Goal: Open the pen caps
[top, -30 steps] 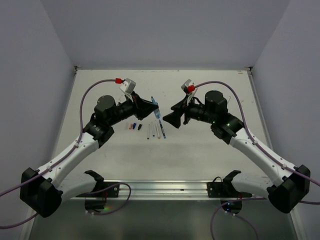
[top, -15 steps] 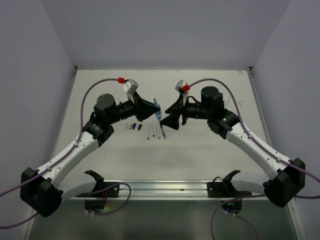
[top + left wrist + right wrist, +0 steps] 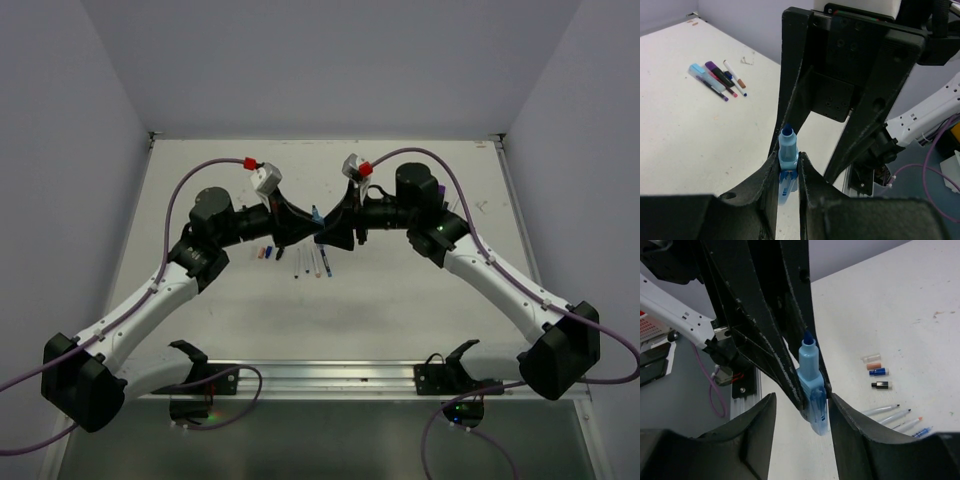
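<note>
The light-blue plastic marker (image 3: 809,371) with a dark blue end stands roughly upright in the air above the middle of the white tabletop (image 3: 400,300). It is clamped across its barrel by the black left gripper (image 3: 788,167), whose jaws press tight on it. I judge it is held up this way so the other arm can get at the translucent blue lower section, which is probably the cap, though the wrist views do not make that certain. The black right gripper (image 3: 802,407) faces it from the opposite side, jaws apart and straddling that lower section, one pad just beside it and a clear gap at the other. Both arms reach forward and inward, elbows out, wrists nose to nose. Beneath lie four small loose caps (image 3: 876,371), white, orange, blue and black, beside a row of thin bare-tipped pens (image 3: 892,414). A cluster of other pens (image 3: 717,80) lies well apart.
</note>
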